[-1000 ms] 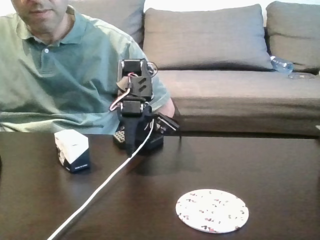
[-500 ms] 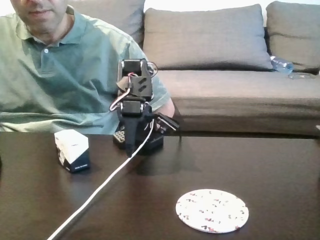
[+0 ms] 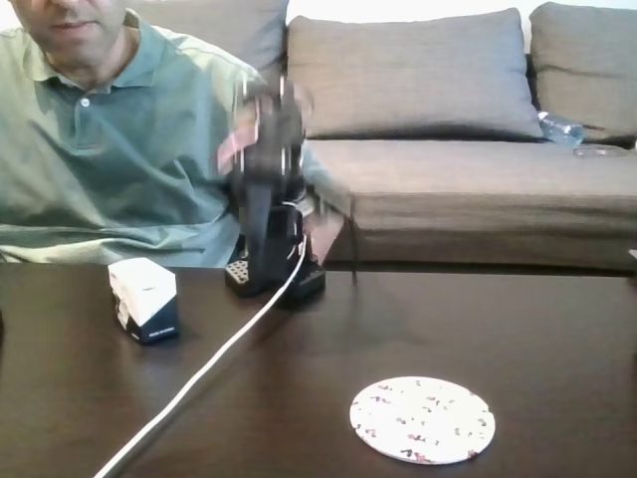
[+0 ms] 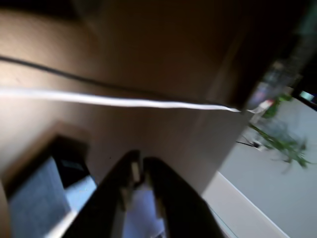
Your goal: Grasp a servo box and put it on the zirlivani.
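Servo box, white with dark lower band, sits untouched; pincer nearly closed, empty.

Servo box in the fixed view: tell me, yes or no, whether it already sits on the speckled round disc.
No. The servo box stands on the bare dark table at left, well apart from the zirlivani at lower right.

Arm motion-blurred in fixed view; jaws indistinct there. Wrist view smeared throughout. White cable cut off at table's near edge. Person's head cropped.
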`<state>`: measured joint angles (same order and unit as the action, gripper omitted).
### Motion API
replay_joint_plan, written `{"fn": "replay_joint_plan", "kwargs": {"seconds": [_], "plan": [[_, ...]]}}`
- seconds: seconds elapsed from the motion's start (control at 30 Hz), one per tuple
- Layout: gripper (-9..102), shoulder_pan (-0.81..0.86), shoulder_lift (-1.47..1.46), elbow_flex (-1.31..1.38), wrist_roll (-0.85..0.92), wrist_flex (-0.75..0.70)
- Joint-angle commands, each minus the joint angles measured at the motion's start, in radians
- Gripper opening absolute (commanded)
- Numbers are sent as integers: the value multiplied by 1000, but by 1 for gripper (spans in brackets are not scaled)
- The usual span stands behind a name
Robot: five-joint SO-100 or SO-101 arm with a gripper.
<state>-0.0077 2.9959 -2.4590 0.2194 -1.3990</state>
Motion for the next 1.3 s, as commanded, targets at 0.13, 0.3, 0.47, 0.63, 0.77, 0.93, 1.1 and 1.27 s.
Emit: {"fn": "replay_joint_plan", "kwargs": {"seconds": [0.13, 0.3, 0.47, 0.63, 0.77, 0.93, 1.1, 1.27], "plan": [[2, 32, -514, 755, -103, -408], [21, 221, -598, 839, -172, -407], [26, 499, -591, 818, -80, -408], [26, 761, -529, 683, 77, -408], [26, 913, -382, 518, 193, -364], [26, 960, -265, 268, 206, -241], [26, 896, -305, 130, 117, -81], [26, 861, -413, 100, 104, -38]]}}
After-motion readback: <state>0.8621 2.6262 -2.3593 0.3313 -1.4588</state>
